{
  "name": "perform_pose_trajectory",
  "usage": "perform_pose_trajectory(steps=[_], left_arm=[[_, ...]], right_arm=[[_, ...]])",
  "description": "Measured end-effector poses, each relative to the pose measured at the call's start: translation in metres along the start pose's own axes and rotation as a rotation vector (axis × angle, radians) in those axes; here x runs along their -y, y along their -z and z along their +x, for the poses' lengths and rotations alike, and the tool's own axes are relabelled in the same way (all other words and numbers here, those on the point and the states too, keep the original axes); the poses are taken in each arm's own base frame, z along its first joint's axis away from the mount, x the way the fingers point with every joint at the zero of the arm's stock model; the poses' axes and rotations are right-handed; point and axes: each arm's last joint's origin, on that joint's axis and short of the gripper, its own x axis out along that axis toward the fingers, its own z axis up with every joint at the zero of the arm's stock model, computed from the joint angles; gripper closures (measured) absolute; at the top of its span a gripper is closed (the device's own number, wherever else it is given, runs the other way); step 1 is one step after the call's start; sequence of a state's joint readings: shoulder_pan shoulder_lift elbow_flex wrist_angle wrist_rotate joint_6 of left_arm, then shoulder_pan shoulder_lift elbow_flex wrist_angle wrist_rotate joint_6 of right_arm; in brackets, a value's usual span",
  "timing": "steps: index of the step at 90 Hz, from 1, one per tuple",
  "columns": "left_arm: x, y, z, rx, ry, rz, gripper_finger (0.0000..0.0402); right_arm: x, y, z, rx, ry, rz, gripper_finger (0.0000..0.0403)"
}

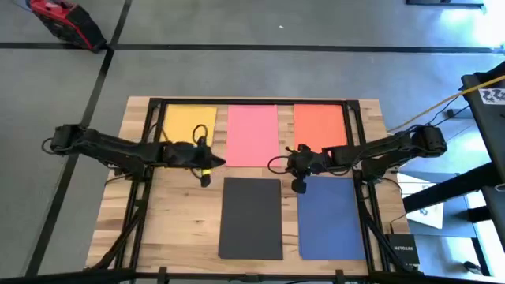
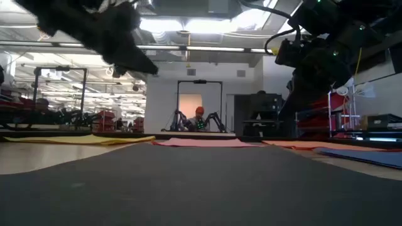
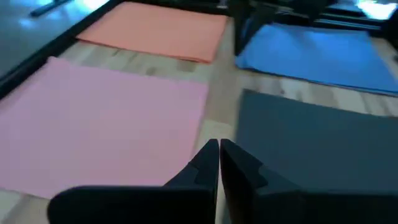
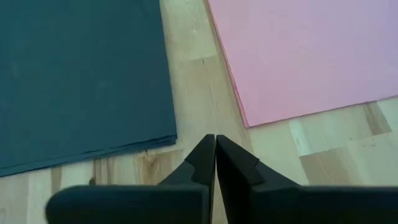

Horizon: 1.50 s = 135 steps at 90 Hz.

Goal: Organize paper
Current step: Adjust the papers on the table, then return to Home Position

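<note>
Five paper sheets lie flat on the wooden table. Yellow (image 1: 189,123), pink (image 1: 252,134) and orange (image 1: 319,125) form the far row. Black (image 1: 251,218) and dark blue (image 1: 331,218) form the near row. My left gripper (image 1: 207,170) hangs shut above bare wood between the yellow, pink and black sheets. In its wrist view its shut tips (image 3: 219,149) hover over the gap between pink (image 3: 106,124) and black (image 3: 317,149). My right gripper (image 1: 298,180) is shut (image 4: 214,146) over the wood strip between the black sheet (image 4: 81,81) and pink sheet (image 4: 305,56).
Bare wood (image 1: 173,229) lies at the table's near left. Black frame rails (image 1: 146,134) run along both sides of the table. A red device (image 1: 67,20) sits on the floor beyond the far left corner. A stand and cables (image 1: 442,110) are off the right edge.
</note>
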<state>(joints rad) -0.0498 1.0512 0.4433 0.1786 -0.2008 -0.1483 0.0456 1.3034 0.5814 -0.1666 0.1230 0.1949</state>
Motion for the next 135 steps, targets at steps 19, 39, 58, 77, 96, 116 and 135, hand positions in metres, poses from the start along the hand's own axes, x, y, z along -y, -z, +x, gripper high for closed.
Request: perform_pose_trajectory(steps=[19,39,58,77,96,116,135], left_arm=[[0.004,0.03,-0.028,0.092,0.092,-0.058,0.0402],[0.002,0.048,-0.055,0.208,0.168,-0.065,0.0402],[0.0,0.059,-0.074,0.318,0.264,-0.047,0.0402],[-0.004,0.07,-0.086,0.276,0.319,-0.055,0.0402],[-0.01,0.07,-0.1,0.361,0.327,-0.05,0.0402],[-0.012,0.074,-0.098,0.38,0.261,-0.092,0.0402],[-0.012,0.076,-0.094,0.45,0.218,-0.052,0.0402]], right_arm=[[0.004,0.012,-0.015,0.124,-0.016,0.004,0.04],[0.01,0.031,-0.042,0.399,-0.128,0.054,0.04],[0.016,0.051,-0.065,0.536,-0.187,0.083,0.04],[0.021,0.069,-0.081,0.683,-0.242,0.086,0.04],[0.025,0.088,-0.088,0.772,-0.293,0.079,0.04],[0.028,0.101,-0.092,0.831,-0.301,0.102,0.04],[0.028,0.103,-0.09,0.808,-0.304,0.081,0.04]])
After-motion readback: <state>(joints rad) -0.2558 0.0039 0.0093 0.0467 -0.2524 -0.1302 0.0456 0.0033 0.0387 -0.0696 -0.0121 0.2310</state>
